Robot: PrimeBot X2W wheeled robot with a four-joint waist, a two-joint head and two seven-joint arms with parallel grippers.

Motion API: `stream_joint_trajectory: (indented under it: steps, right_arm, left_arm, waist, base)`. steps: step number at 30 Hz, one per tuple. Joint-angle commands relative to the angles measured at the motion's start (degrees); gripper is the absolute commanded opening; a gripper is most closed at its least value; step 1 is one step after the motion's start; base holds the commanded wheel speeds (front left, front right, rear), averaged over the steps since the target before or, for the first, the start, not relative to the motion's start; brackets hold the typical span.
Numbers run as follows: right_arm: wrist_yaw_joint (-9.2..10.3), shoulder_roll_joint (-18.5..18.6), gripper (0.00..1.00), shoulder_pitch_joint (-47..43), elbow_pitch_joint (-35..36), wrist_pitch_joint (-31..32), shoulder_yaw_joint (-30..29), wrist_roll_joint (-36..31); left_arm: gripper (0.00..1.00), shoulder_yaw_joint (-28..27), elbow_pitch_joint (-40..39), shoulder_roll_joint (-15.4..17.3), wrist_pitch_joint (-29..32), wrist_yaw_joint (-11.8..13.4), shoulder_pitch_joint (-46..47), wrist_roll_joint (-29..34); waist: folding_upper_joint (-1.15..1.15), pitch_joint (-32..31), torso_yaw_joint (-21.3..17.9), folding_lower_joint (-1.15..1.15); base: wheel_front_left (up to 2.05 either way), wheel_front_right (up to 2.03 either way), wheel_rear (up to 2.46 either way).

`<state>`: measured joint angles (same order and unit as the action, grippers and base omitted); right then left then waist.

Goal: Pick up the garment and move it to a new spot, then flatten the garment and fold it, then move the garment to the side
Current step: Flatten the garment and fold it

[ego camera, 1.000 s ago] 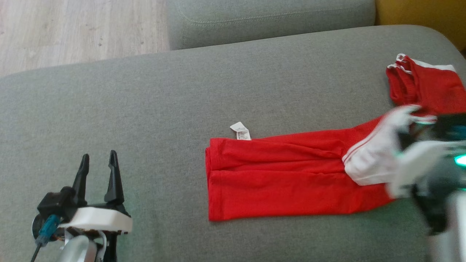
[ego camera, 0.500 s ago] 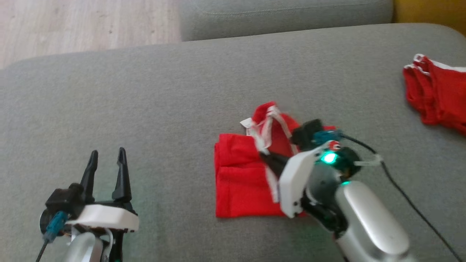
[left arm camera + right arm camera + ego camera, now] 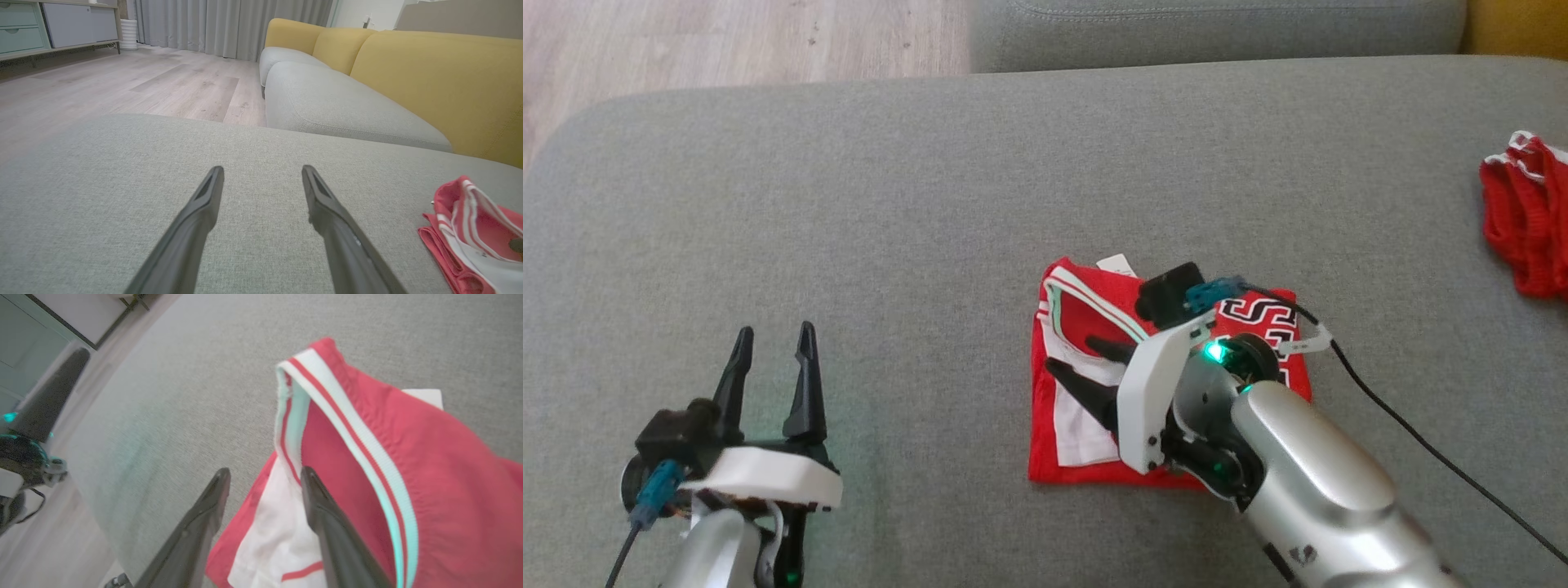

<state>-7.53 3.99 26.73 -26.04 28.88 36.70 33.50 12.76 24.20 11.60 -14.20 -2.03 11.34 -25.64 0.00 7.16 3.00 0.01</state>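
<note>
Now, likely the release at the end of a fold. Note the garment lying doubled on the grey sofa cushion, centre-right in the head view, under the right gripper, fingers spread and pinching nothing, one fingertip just beside the striped trim. Lift straight up and back along the fingers, never sideways, to avoid catching that trim and dragging the top layer open. Check for square edges before any push to the side. Keep the left gripper, fingers likewise spread over bare cushion, ready to pin the near edge. Leave the other red cloth at far right alone.
</note>
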Motion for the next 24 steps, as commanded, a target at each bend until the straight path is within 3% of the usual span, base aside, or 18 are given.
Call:
stream_joint_trajectory:
  steps: [1,5,8,10,14,17,24]
  right_arm:
    - [0.04,-1.11,1.00,2.69,1.74,-1.73,0.95,1.85]
    - [0.04,-1.11,1.00,3.62,4.28,-6.92,0.32,10.30]
    - [0.04,-1.11,1.00,4.10,6.69,-11.46,-2.84,11.64]
    - [0.04,-0.85,1.00,3.55,8.09,-13.86,-6.55,8.92]
    - [0.04,3.56,1.00,-0.86,12.53,-17.38,-15.01,0.10]
    - [0.04,5.69,1.00,-8.95,17.67,-20.09,-24.42,-6.74]
    - [0.04,6.25,1.00,-21.00,22.42,-24.38,-32.49,-15.05]
  left_arm:
    - [1.00,-1.91,-1.11,0.76,-0.41,-0.16,2.63,0.39]
    - [1.00,-2.17,-0.47,0.80,-0.53,-0.16,2.35,0.27]
    - [1.00,-2.49,-0.25,0.83,-0.60,-0.04,1.62,0.17]
    - [1.00,-2.82,-0.27,0.93,-0.65,0.07,0.86,0.06]
    - [1.00,-3.50,-0.69,1.15,-0.71,0.21,-0.74,-0.14]
    - [1.00,-4.39,-1.45,1.43,-0.75,0.47,-2.45,-0.26]
    - [1.00,-5.79,-3.80,1.33,-0.78,0.91,-5.26,0.30]
  waist:
    - [0.00,-0.11,0.02,-0.01]
    - [0.00,-0.99,-0.24,-0.01]
    - [0.00,-2.18,-0.74,-0.01]
    - [0.00,-3.01,-1.23,-0.01]
    - [0.00,-4.46,-2.10,-0.01]
    - [0.00,-5.77,-3.27,-0.01]
    - [0.00,-7.27,-5.37,-0.01]
  base:
    - [0.00,0.00,0.00]
    - [0.00,0.00,0.00]
    - [0.00,0.00,0.00]
    - [0.00,0.00,0.00]
    - [0.00,0.00,0.00]
    - [0.00,0.00,0.00]
    - [0.00,0.00,0.00]
